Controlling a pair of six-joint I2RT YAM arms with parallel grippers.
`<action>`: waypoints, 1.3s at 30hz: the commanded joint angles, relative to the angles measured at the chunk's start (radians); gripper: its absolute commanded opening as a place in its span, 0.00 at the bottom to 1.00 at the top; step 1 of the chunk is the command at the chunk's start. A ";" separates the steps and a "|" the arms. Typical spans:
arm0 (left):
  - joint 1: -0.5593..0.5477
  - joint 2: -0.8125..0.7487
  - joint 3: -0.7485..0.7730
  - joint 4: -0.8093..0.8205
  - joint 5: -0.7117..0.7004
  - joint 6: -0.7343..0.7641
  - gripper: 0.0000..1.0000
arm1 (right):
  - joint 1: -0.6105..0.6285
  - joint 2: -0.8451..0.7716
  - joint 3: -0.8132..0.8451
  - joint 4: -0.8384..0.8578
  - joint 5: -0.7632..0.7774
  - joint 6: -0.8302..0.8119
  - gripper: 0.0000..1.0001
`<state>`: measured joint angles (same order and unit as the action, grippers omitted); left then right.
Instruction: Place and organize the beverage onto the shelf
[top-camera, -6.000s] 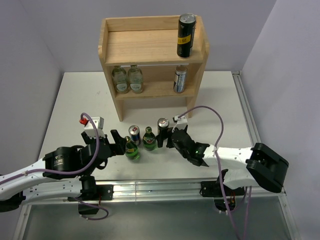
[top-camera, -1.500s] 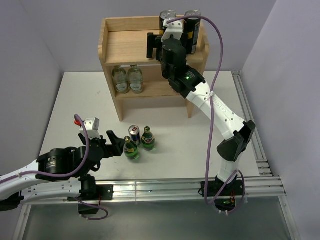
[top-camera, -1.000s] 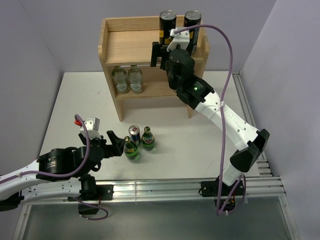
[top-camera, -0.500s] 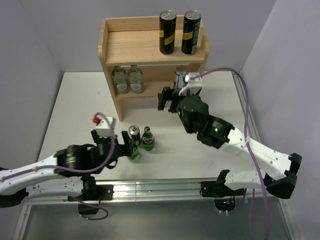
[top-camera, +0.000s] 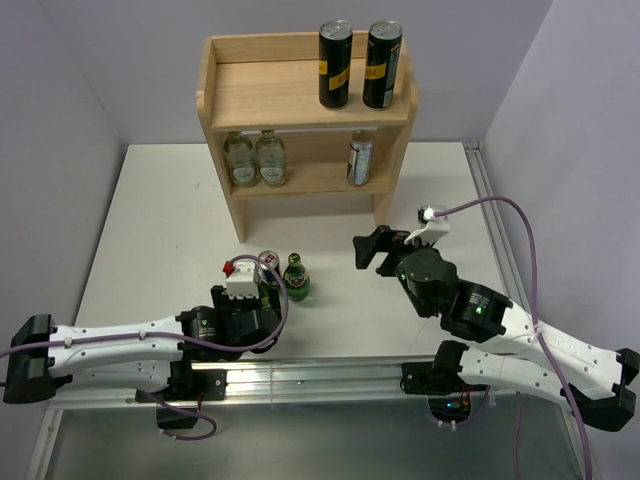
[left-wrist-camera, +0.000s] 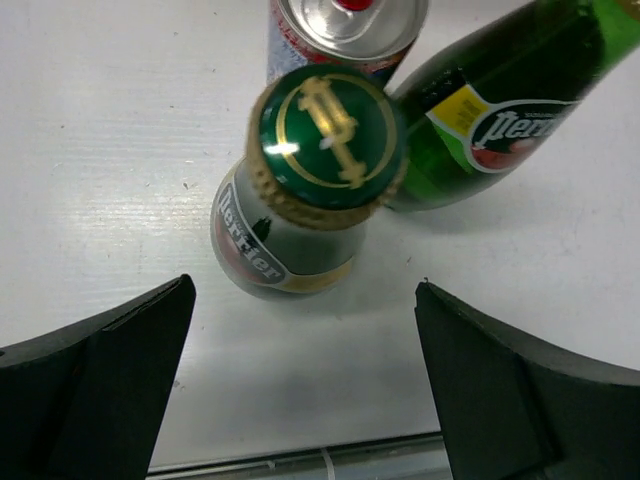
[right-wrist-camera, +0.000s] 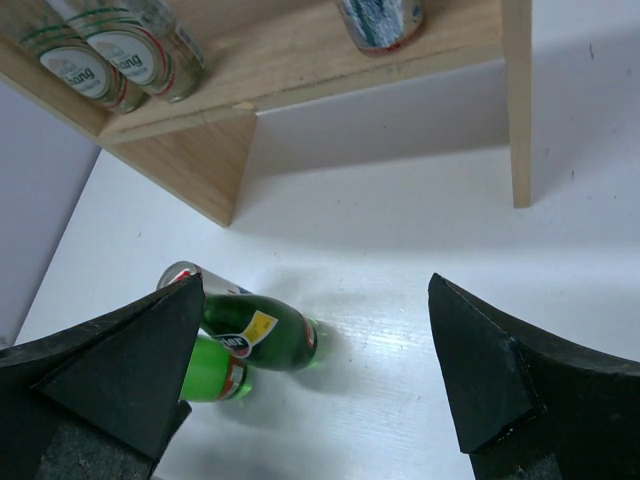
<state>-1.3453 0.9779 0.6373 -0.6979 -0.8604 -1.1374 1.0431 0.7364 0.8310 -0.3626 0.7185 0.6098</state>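
**Left gripper (left-wrist-camera: 303, 290) spread over green bottle; right gripper (right-wrist-camera: 315, 290) back, empty**

Jaws wide, the left gripper has moved in over the near green bottle (left-wrist-camera: 310, 180), which stands on the surface (top-camera: 160, 220) just beside the slim can (left-wrist-camera: 345, 30) and the second green bottle (left-wrist-camera: 500, 110). The right gripper, spread and holding nothing, has withdrawn from the shelf (top-camera: 260, 95). It leaves a black can (top-camera: 335, 65) beside the other black can (top-camera: 382, 65) on top. Three drinks remain; the near bottle looks next.
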 joint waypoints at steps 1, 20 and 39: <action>-0.005 -0.024 -0.082 0.170 -0.086 -0.044 0.99 | 0.008 -0.040 -0.041 -0.021 0.029 0.057 1.00; 0.107 0.291 -0.234 0.685 -0.204 -0.018 0.97 | 0.011 -0.084 -0.101 -0.016 -0.007 0.071 1.00; 0.138 0.320 -0.096 0.387 -0.198 -0.122 0.05 | 0.012 -0.086 -0.133 -0.007 0.018 0.070 1.00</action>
<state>-1.2037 1.3651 0.4862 -0.1310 -1.1122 -1.2079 1.0496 0.6632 0.7006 -0.3855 0.7071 0.6720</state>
